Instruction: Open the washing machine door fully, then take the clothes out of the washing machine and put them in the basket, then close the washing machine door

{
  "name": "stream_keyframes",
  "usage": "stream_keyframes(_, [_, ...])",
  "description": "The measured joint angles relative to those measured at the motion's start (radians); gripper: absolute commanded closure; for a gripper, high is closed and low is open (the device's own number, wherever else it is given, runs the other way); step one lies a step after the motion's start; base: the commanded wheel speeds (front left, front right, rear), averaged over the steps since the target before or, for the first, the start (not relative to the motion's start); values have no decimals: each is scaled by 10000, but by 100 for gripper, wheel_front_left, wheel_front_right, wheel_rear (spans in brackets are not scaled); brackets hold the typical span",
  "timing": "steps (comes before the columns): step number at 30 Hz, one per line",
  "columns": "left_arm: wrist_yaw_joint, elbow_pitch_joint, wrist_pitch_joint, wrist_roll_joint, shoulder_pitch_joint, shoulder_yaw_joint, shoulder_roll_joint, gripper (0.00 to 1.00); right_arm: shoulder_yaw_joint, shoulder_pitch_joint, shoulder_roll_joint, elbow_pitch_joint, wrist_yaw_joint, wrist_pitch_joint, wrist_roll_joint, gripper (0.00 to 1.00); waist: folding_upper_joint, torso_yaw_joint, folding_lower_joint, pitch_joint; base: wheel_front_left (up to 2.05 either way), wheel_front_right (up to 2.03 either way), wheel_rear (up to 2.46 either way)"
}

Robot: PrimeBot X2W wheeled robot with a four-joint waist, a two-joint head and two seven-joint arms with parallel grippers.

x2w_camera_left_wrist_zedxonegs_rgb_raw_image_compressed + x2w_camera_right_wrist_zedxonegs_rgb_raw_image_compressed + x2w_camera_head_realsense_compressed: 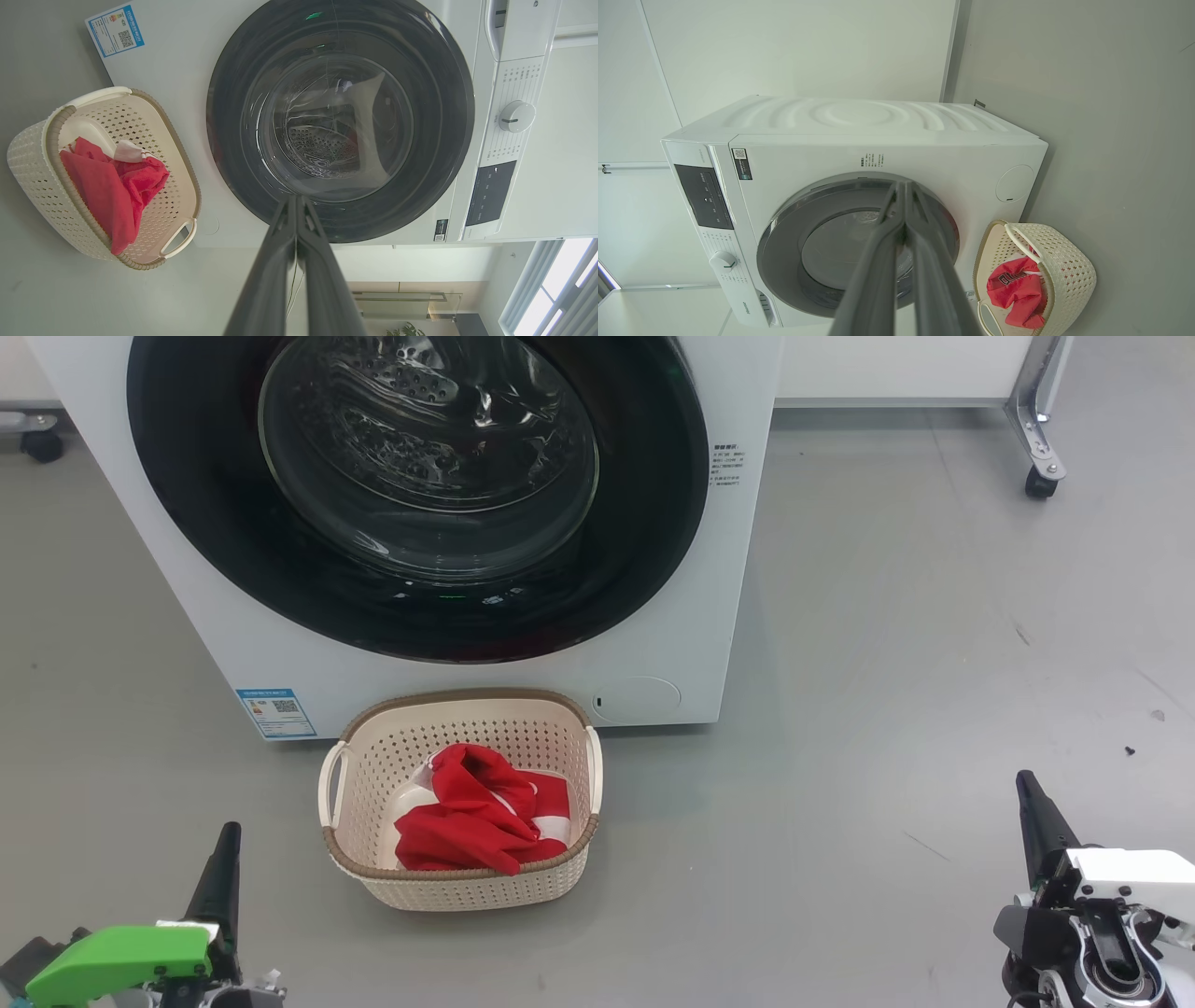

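Floor point(840, 663), clothes point(476, 812) in basket point(462, 695), between left pincer point(228, 833), right pincer point(1027, 786)

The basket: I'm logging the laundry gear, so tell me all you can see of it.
The basket is small, cream, plastic-looking, rounded-rectangular, with perforated walls, a brown woven-look rim and two pale side handles. It stands upright on the grey floor just before the washing machine, holding the crumpled red-and-white clothes.

Grey floor point(887, 616), caster wheel point(1039, 483)
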Motion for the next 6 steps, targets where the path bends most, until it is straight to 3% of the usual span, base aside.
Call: stream_keyframes(6, [0,13,0,0,-3,6,0,100,-6,-1,0,17,0,2,0,100,0,0,0,0,0,0,0])
